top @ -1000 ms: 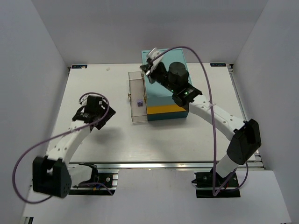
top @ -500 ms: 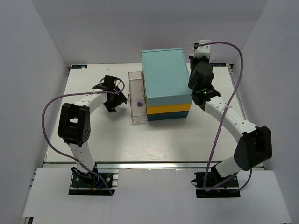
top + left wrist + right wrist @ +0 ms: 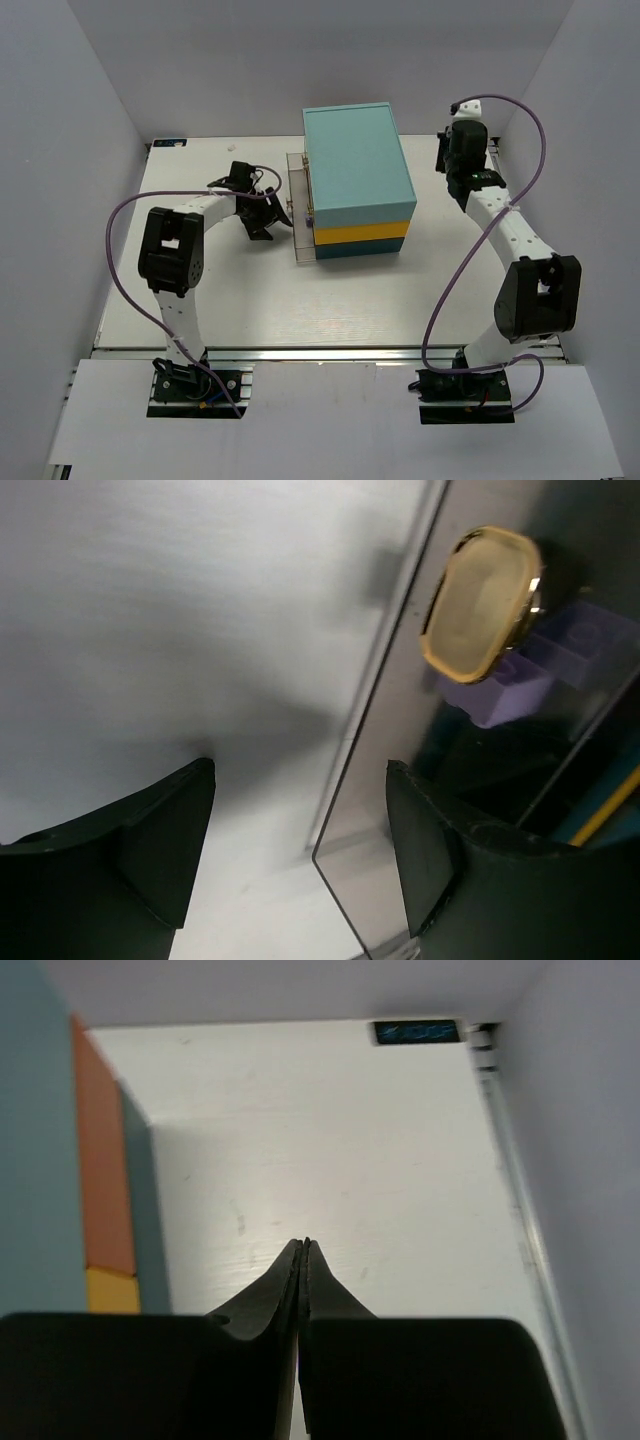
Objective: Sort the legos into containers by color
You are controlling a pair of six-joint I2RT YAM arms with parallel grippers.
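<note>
The cabinet of light teal, yellow and darker teal layers stands mid-table. One clear container, a drawer, sticks out on its left side. My left gripper is open right at that drawer's front. In the left wrist view the left gripper straddles the edge of the clear drawer front, below its gold handle. A purple lego shows through the plastic. My right gripper hangs shut and empty to the right of the cabinet, its closed tips over bare table.
The cabinet's side fills the left of the right wrist view. White walls close in the table on three sides, with a metal rail along the right edge.
The clear drawer has slid in part of the way. My left gripper moved right to the drawer front. The right arm swung from above the cabinet to its right side.
</note>
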